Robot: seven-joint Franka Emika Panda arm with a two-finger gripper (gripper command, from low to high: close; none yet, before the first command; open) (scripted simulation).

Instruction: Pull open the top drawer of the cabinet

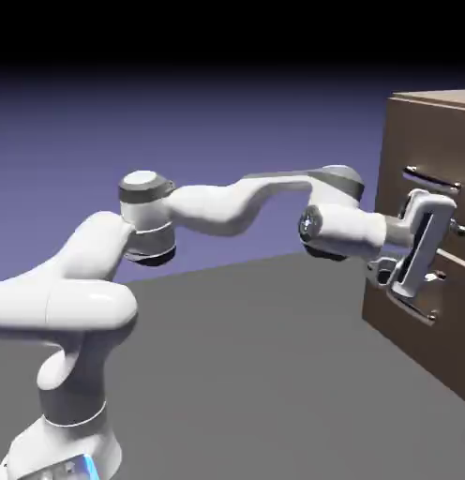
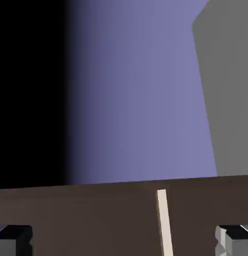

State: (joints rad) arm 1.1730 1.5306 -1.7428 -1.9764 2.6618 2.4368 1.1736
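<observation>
- While the white, jointed robot arm (image 1: pixel 208 208) rises from about seven o'clock in the exterior view and stretches toward three o'clock, its white two-finger gripper (image 1: pixel 449 251) hangs in front of the boxy, dark brown wooden cabinet (image 1: pixel 379 197), which fills the side from two to four o'clock.
- The claw is spread wide: in the hand view its small grey finger tips (image 2: pixel 14 242) stand well apart, at seven and five o'clock, with nothing pinched between them.
- The top drawer, a flat dark brown wooden front (image 1: pixel 428 141), is at about two o'clock in the exterior view – closed, its face flush with the cabinet – and its curved, shiny silver bar handle (image 1: pixel 433 180) lies just above the claw.
- The matching brown lower drawer (image 1: pixel 396 339) is at four o'clock, its silver bar handle (image 1: pixel 414 309) below the gripper and partly hidden by it.
- In the hand view, brown wood crosses the bottom from eight to four o'clock, and a narrow, pale strip (image 2: pixel 165 220) runs down it near five o'clock – between the two finger tips.
- A smooth, dark grey surface (image 1: pixel 227 375) spreads around six o'clock in the exterior view.
</observation>
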